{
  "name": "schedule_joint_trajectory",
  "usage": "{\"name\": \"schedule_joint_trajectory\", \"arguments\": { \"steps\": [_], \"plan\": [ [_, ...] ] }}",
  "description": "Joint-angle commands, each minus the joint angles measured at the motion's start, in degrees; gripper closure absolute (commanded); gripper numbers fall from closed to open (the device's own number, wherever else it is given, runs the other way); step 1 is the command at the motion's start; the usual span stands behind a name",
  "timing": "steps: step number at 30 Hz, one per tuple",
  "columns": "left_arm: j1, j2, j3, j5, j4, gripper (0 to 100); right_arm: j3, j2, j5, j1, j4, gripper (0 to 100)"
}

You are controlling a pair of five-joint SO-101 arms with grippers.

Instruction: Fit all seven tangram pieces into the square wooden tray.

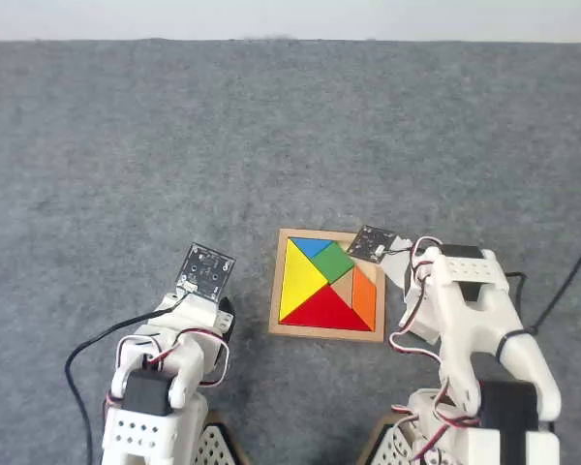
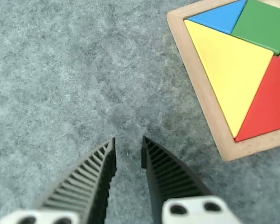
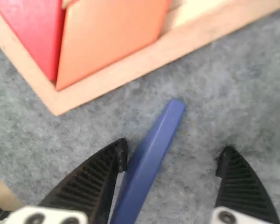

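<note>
We count one grey mat (image 1: 126, 145), two arms, one square wooden tray (image 1: 276, 291) and six visible pieces.

The left arm (image 1: 165, 378) stands beside the tray. The right arm (image 1: 474, 329) stands at the tray's opposite side.

The tray lies flat on the mat between the arms. It holds five coloured pieces, all lying flat:
- one large yellow triangle (image 1: 300, 281)
- one large red triangle (image 1: 329, 312)
- one orange piece (image 1: 365, 295)
- one green square (image 1: 333, 262)
- one small blue triangle (image 1: 310, 246)

One dark blue piece (image 3: 151, 154) stands on edge on the mat, just outside the tray rim nearest the orange piece.

The right gripper (image 3: 173, 151) is spread wide around the dark blue piece. One finger (image 3: 102, 172) touches the piece and the other is well apart from it.

The left gripper (image 2: 129, 140) shows a narrow gap, holds nothing, and points at bare mat near the tray.
</note>
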Motion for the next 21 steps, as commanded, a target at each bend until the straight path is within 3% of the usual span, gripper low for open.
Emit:
{"name": "schedule_joint_trajectory", "arguments": {
  "steps": [1,4,10,16,19,21],
  "plan": [
    [0.09,-0.09,-0.4,0.35,0.26,91,-2.29,1.45,0.35,0.31,-1.19,78.5],
    [0.09,-0.09,-0.4,0.35,0.26,91,-2.46,1.45,0.0,0.31,-1.19,81.8],
    [0.09,-0.09,-0.4,0.35,0.26,91,-6.42,1.36,-8.97,-0.13,-1.01,83.3],
    [0.09,-0.09,-0.4,0.35,0.26,91,-16.26,1.36,-19.69,-0.22,5.93,99.1],
    [0.09,-0.09,-0.4,0.35,0.26,91,-19.34,1.45,-19.96,-0.22,9.71,96.4],
    [0.09,-0.09,-0.4,0.35,0.26,91,-20.48,1.45,-15.74,-0.22,13.05,91.1]
  ]
}}
